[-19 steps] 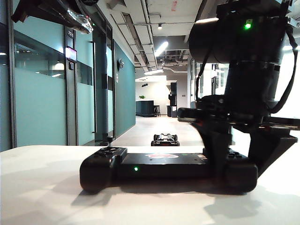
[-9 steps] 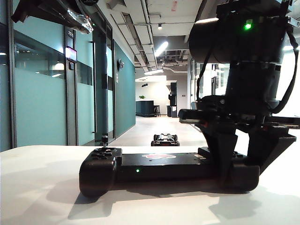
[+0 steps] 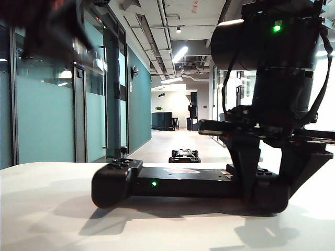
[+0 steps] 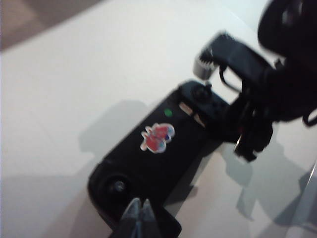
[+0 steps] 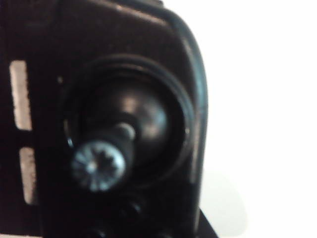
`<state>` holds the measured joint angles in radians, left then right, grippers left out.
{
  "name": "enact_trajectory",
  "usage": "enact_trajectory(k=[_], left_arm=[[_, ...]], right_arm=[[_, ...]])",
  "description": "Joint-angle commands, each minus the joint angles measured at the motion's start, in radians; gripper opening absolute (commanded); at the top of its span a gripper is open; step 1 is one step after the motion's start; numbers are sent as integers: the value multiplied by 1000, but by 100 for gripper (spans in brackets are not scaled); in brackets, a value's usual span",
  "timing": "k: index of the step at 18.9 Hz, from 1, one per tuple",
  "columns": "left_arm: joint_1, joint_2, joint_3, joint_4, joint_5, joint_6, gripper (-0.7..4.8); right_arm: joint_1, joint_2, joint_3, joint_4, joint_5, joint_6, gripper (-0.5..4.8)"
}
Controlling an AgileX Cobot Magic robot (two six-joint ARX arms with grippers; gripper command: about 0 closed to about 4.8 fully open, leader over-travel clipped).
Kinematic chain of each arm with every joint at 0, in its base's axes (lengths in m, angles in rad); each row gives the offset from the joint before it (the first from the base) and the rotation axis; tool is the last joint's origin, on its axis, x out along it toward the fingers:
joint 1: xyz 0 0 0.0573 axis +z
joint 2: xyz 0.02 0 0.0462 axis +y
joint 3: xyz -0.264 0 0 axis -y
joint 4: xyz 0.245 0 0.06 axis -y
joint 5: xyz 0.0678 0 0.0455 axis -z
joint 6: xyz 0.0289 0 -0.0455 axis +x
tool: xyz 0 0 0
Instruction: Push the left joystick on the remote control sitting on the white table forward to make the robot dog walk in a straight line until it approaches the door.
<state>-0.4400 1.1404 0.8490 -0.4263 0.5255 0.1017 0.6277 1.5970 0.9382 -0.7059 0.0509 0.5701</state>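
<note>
The black remote control (image 3: 178,182) lies across the white table (image 3: 47,214). Its left joystick (image 3: 124,151) stands upright on the left end. My right gripper (image 3: 266,191) straddles the remote's right end, a finger against each side, shut on it. The right wrist view is filled by the right-hand stick (image 5: 99,164), blurred, and shows no fingers. In the left wrist view my left gripper (image 4: 138,207) is shut and empty, still high above the remote's left end and moving down. The robot dog (image 3: 184,155) stands far down the corridor floor.
Beyond the table's far edge a long corridor runs away, with a teal glass wall and a dark-framed door (image 3: 112,94) on its left. My left arm (image 3: 47,26) is a dark blur at the upper left. Bare tabletop (image 4: 74,74) surrounds the remote.
My left arm at the upper left has started moving and now blurs, lower in the picture. The remote has rocked and shifted slightly in the right gripper. The robot dog has not moved.
</note>
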Motion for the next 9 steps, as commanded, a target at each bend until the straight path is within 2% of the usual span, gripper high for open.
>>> enact_trajectory(k=[1, 4, 9], left_arm=[[0, -3, -123, 174, 60, 59, -5], [0, -3, -242, 306, 89, 68, -6], [0, 100, -269, 419, 149, 74, -6]], right_arm=[[-3, 0, 0, -52, 50, 13, 157], [-3, 0, 0, -51, 62, 13, 157], [-3, 0, 0, -49, 60, 13, 157]])
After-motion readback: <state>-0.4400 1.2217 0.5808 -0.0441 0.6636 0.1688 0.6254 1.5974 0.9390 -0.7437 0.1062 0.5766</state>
